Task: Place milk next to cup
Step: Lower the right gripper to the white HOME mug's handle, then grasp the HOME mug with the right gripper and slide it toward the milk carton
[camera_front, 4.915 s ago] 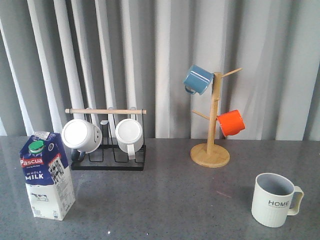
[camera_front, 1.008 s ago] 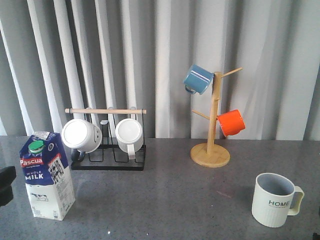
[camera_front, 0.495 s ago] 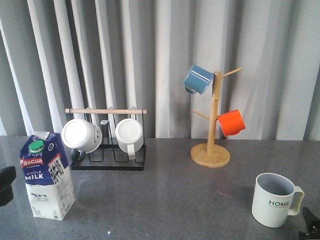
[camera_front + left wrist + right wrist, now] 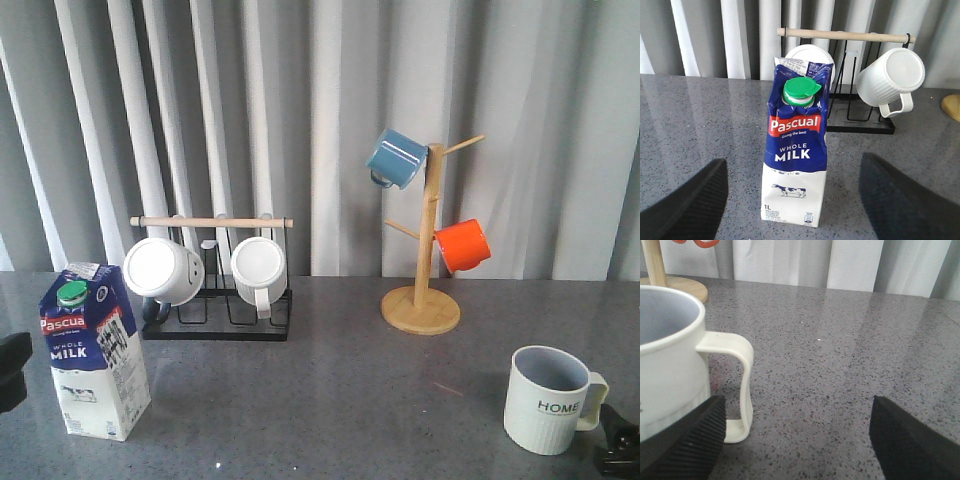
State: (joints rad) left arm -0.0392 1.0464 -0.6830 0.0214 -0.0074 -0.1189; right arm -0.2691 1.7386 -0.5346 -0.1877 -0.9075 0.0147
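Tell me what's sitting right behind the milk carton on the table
Behind the milk stands a black wire mug rack with a wooden bar. One white mug hangs in full view; a second is mostly hidden by the carton's top.

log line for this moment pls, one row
phase: approach | milk: upright, table left, untouched | cup: table right | left gripper: open, facing milk | right gripper: open, by cup handle

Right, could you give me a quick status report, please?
Both grippers open, empty. Left gripper faces the milk, not touching. Cup stands far right, near right gripper. Nothing between them.
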